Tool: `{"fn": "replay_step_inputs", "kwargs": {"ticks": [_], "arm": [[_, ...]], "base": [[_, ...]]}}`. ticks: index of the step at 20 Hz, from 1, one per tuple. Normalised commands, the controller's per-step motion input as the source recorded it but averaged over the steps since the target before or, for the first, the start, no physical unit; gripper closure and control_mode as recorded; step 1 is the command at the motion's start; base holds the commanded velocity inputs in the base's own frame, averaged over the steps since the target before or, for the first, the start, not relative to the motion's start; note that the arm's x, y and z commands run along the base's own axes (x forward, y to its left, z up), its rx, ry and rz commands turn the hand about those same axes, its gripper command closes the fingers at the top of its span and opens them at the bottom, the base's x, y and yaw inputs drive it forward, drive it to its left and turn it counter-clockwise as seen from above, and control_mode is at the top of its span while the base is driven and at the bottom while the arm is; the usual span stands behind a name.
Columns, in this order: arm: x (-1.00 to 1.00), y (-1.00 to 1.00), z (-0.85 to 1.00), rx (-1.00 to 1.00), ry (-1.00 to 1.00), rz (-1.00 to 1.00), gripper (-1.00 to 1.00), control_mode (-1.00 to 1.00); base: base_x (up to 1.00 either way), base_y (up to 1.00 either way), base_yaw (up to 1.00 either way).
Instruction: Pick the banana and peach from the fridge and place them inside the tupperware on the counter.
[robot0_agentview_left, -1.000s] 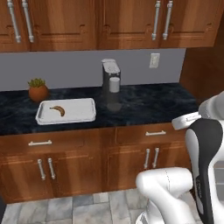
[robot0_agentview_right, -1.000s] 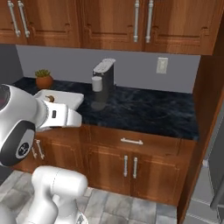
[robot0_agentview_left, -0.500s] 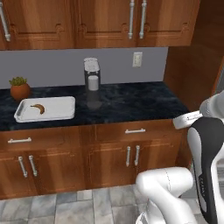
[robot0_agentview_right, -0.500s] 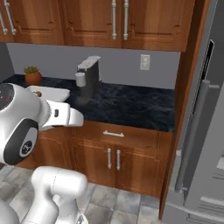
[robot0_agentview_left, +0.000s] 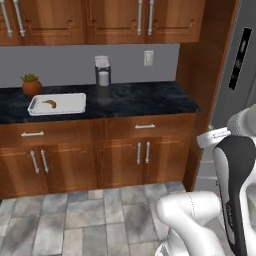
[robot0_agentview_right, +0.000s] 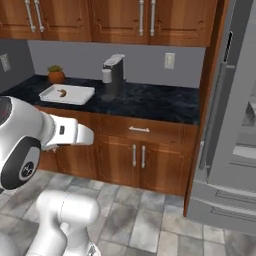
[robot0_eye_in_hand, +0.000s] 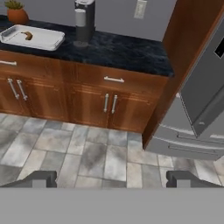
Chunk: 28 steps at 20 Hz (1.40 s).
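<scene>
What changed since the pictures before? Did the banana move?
No, the robot's base drove, so the cameras moved: the whole kitchen slid left in the pictures and the fridge came into view. The banana stayed in the tupperware on the counter. The gripper stayed open and empty.

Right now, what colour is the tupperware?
White, clearest in the left base view: tupperware.

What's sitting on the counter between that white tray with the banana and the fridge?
A coffee machine, just right of the tupperware; beyond it the counter runs bare to the fridge, seen in the right base view.
</scene>
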Motion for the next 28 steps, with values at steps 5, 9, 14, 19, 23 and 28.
{"fn": "replay_step_inputs", "kwargs": {"ticks": [5,9,14,19,23,28], "arm": [[0.0,0.0,0.0,0.0,0.0,0.0,-1.0,1.0],[0.0,0.0,0.0,0.0,0.0,0.0,-1.0,1.0],[0.0,0.0,0.0,0.0,0.0,0.0,-1.0,1.0],[0.0,0.0,0.0,0.0,0.0,0.0,-1.0,1.0],[0.0,0.0,0.0,0.0,0.0,0.0,-1.0,1.0],[0.0,0.0,0.0,0.0,0.0,0.0,-1.0,1.0]], "base": [[-0.43,-0.49,0.0],[-0.11,-0.77,0.0],[0.0,-0.9,0.0],[0.0,-0.92,0.0],[0.0,-0.96,0.0],[0.01,-0.95,0.0]]}}
